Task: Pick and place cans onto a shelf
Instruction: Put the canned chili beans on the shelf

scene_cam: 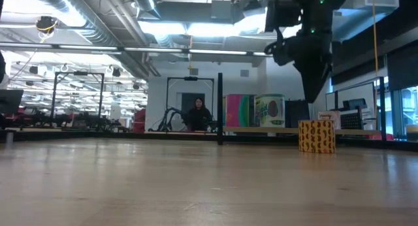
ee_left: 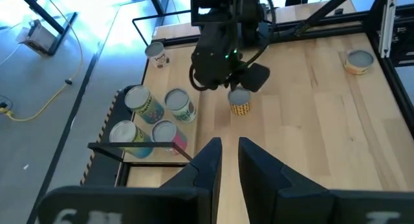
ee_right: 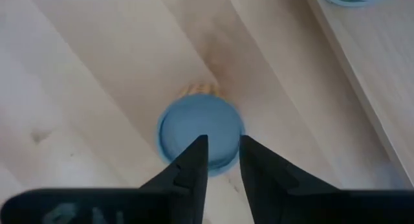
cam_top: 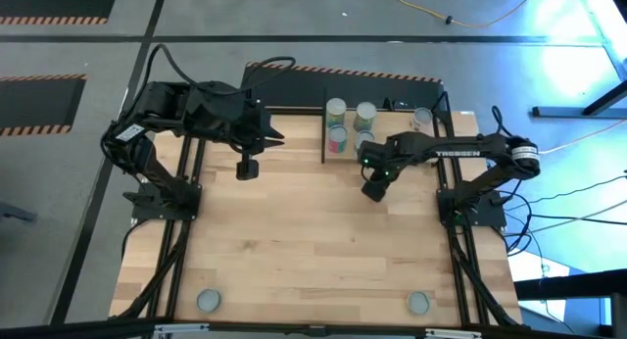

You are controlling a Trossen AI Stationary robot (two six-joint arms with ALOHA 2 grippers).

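Flanking shelf [cam_top: 392, 133] — stray cans [cam_top: 208, 301], table [cam_top: 294, 251]

Lettering on my right arm [cam_top: 460, 153]: "TROSSEN", white on the dark link, in the high view.
Can labels: nothing I can read.

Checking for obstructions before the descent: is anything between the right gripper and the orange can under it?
Nothing: in the right wrist view the right gripper hangs above the orange can, with only air between; the low view agrees.
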